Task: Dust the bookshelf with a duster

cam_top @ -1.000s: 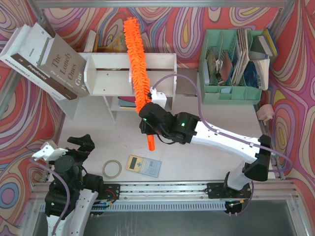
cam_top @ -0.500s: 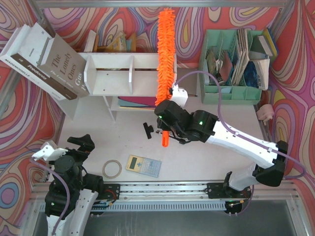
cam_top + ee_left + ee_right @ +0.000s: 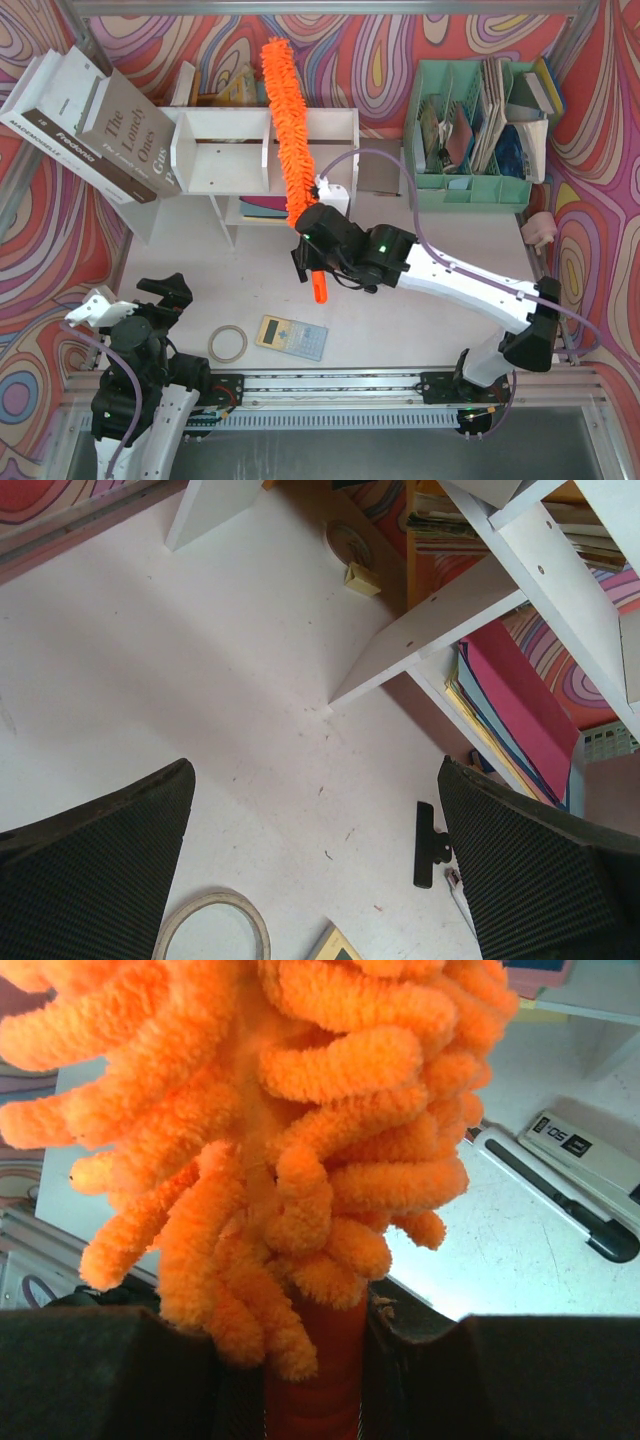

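Observation:
The white bookshelf [image 3: 230, 125] stands at the back centre-left, with coloured folders on its lower tier. The fluffy orange duster [image 3: 287, 125] is held tilted up above the shelf's front, its handle end [image 3: 318, 285] sticking out toward the front. My right gripper [image 3: 312, 240] is shut on the duster's handle just in front of the shelf; in the right wrist view the chenille [image 3: 290, 1130] fills the frame above the clamped handle [image 3: 318, 1380]. My left gripper [image 3: 130, 300] is open and empty at the front left; the shelf legs [image 3: 400, 645] show in its view.
Two large books [image 3: 90, 125] lean at the shelf's left. A mint-green file organizer [image 3: 480, 135] stands back right. A tape ring [image 3: 228, 343], a calculator [image 3: 291, 337] and a black binder clip [image 3: 427, 845] lie on the table in front. A stapler [image 3: 570, 1175] lies near the shelf.
The right arm swung the duster to the right above the shelf, then back left to the middle divider. The binder clip, seen half a second ago, is now under the gripper. Left arm still.

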You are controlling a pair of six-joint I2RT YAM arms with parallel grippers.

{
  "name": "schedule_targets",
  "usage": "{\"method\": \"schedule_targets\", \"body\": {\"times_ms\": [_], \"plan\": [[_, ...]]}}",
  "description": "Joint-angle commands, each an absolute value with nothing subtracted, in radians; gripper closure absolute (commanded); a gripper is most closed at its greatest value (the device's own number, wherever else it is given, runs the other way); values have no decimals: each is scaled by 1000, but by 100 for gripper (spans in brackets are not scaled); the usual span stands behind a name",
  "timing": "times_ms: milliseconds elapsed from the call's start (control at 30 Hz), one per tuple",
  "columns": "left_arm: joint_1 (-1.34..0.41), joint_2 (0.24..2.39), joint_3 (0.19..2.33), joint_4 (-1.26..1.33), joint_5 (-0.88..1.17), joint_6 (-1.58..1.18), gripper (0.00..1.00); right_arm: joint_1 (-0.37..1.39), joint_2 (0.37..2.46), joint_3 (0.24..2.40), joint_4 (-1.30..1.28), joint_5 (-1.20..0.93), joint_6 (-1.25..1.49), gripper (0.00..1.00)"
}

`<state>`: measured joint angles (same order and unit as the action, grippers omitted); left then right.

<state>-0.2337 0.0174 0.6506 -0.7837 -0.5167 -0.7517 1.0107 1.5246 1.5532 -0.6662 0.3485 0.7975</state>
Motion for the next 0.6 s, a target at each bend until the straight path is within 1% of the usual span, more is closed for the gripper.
{"method": "schedule_targets", "body": {"times_ms": [0, 133, 400, 567], "plan": [[-227, 5, 641, -781, -515, -749, 1, 1023, 1543, 1592, -587, 324, 752, 100], [-227, 5, 641, -780, -514, -749, 1, 1022, 1548, 1596, -609, 349, 764, 100], [-227, 5, 641, -779, -514, -750, 1, 1019, 1480, 1527, -722, 549, 886, 100], [-227, 5, 640, -778, -512, -750, 2, 1017, 1446, 1511, -759, 583, 910, 100]]}}
